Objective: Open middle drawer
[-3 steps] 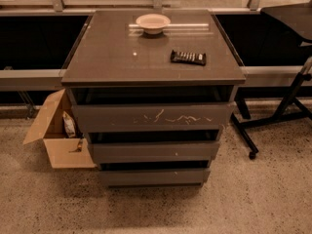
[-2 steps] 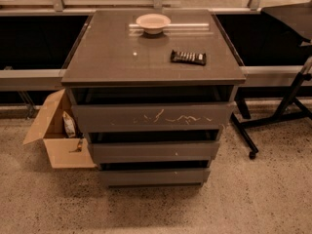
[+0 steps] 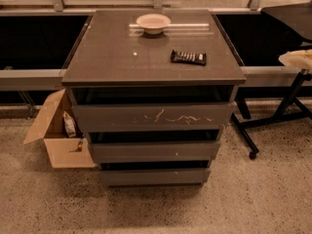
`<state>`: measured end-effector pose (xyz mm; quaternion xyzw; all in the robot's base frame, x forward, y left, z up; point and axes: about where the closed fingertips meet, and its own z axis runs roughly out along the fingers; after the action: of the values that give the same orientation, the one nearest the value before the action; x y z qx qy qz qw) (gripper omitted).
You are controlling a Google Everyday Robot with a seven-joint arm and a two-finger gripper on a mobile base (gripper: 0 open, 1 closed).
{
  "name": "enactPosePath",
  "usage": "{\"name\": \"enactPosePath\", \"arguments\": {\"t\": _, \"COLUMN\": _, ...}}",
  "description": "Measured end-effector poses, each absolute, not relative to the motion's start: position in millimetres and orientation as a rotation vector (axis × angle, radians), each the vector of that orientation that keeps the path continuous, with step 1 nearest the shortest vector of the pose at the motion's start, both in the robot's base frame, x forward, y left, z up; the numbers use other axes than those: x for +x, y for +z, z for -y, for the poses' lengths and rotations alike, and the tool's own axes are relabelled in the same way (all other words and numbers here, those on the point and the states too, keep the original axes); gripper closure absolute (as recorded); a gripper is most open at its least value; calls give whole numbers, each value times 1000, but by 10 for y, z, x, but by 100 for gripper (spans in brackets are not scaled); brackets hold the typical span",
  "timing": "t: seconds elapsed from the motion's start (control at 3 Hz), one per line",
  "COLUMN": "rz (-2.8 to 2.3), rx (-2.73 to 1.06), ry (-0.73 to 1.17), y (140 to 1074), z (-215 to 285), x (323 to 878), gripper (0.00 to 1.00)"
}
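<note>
- camera view, only one, looking down at the front of the table [image 3: 117, 57] from above
- gripper: at most just in view at the far right edge, above the black stand, so can't tell whether the claw is wide, narrow or holding anything
- middle drawer [image 3: 153, 151]: below the table's front edge, second of three stacked fronts, plain dark grey, no handle, one tiny pale speck right of centre
- dark gap shows above its front; the front sits set back from the one above
- top drawer [image 3: 151, 117]: taller front with white scratch marks, directly under the front edge, projects furthest toward the camera
- bottom drawer [image 3: 153, 176]: slightly narrower plain front, lowest, just above the floor [image 3: 243, 204]
- bowl [image 3: 153, 23]: pale, upright, near the far edge, about centred
- bright streak [image 3: 190, 27]: light reflected on the table top along the far edge, running from behind the bowl toward the far right corner
- dark packet [image 3: 188, 57]: flat, near the right edge, mid-depth, well apart from the bowl
- cardboard box [image 3: 58, 145]: open, on the floor just beside the front left corner, flap up, small items inside
- black stand [image 3: 273, 116]: wheeled legs on the floor past the right edge
</note>
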<state>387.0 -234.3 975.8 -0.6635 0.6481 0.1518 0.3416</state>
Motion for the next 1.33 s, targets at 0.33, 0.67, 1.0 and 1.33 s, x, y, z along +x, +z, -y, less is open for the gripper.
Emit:
{"name": "enactPosePath", "arguments": {"t": 0.33, "rz": -1688, "rx": -1709, "ry": 395, "y": 9573, "z": 2291, "x": 3924, "gripper": 0}}
{"name": "enactPosePath", "arguments": {"t": 0.67, "rz": -1726, "rx": -1708, "ry": 454, "y": 8938, "z": 2148, "x": 4095, "gripper": 0}}
{"name": "enactPosePath", "arguments": {"t": 1.0, "rz": -1778, "rx": -1727, "ry": 510, "y": 8434, "z": 2063, "x": 4206, "gripper": 0}}
{"name": "enactPosePath", "arguments": {"t": 1.33, "rz": -1820, "rx": -1751, "ry": 601, "y": 7857, "z": 1972, "x": 4292, "gripper": 0}}
